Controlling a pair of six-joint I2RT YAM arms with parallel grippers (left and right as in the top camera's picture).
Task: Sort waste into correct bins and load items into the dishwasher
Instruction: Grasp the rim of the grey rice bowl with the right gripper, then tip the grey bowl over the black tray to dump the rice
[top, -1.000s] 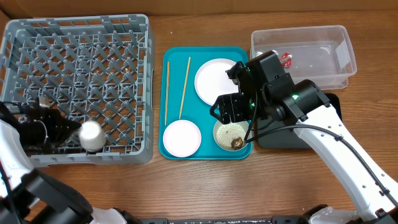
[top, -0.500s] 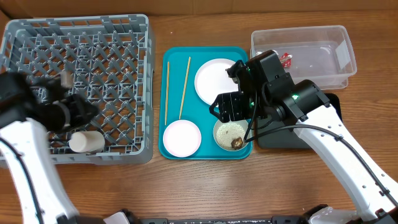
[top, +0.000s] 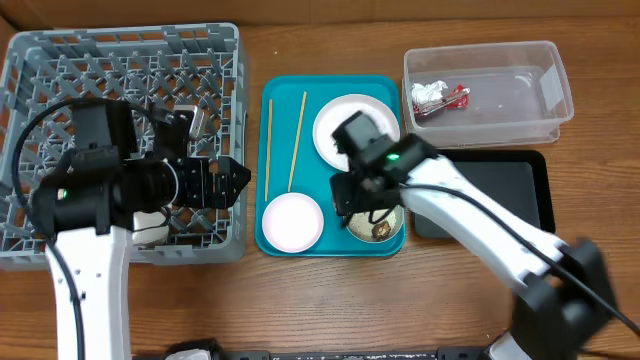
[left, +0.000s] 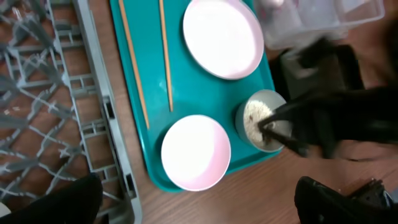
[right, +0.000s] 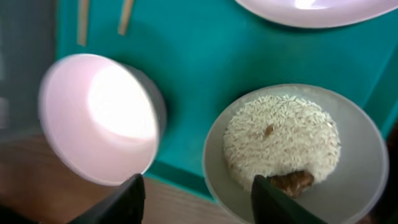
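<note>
I am hovering my right gripper (right: 198, 186) over the rice bowl (right: 364, 158), fingers spread with nothing between them. One finger is hanging above the bowl near the brown scrap (right: 292, 182), the other outside its rim. My left gripper (left: 196, 186) is likewise gaping and empty, reaching from over the rack (top: 60, 60) toward the teal tray (top: 285, 90).

The rice (right: 283, 134) is sitting heaped in its bowl, just beside the pink bowl (right: 99, 118), at the tray corner closest to the black tray (top: 500, 190), where I am guessing the food belongs.

If I am pinching only the rim, the bowl could tip and scatter grains over the teal tray or the table. A finger coming down wide could also shove the pink bowl. If both arms crowd one tray, they will be risking a collision.

From overhead, my right arm is covering the upper part of the rice bowl and part of the plate (top: 335, 120), and it is blurring in that view. I cannot tell whether either finger is touching the bowl. A white thing (top: 150, 222) in the rack is half hidden under my left arm.
</note>
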